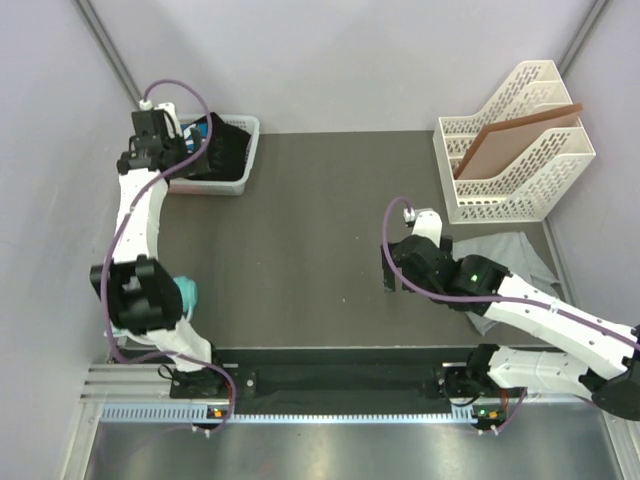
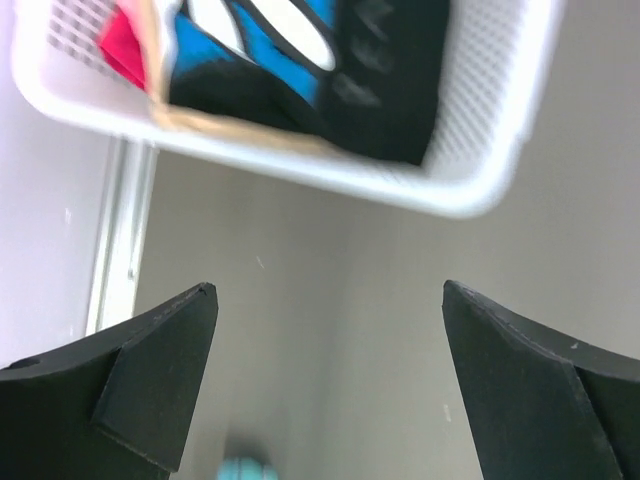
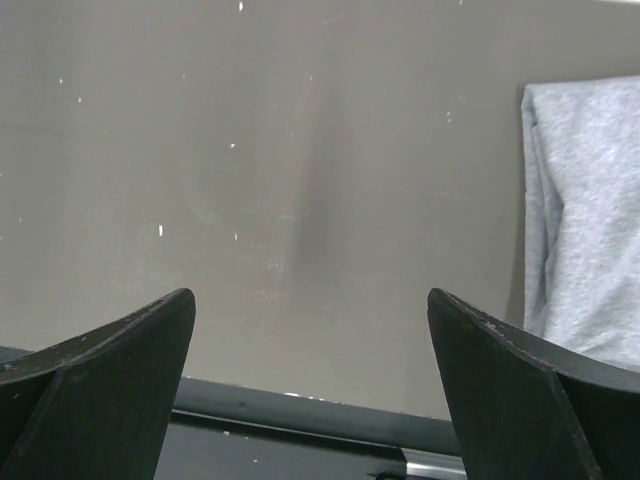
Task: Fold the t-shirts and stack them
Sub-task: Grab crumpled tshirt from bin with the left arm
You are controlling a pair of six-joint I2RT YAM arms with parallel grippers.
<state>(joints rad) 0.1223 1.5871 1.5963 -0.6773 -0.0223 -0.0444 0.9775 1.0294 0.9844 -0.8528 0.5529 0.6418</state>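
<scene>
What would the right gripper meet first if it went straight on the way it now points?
Most likely the bare table: the right gripper points down at it. The grey shirt lies off to the side, out of that line.

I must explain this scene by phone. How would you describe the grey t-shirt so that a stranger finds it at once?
Start at the white file rack at the table's far right. Just nearer than it, the grey t-shirt lies on the table, partly under the right arm. It is plain, light cloth, unlike the black printed shirt in the far-left basket.
</scene>
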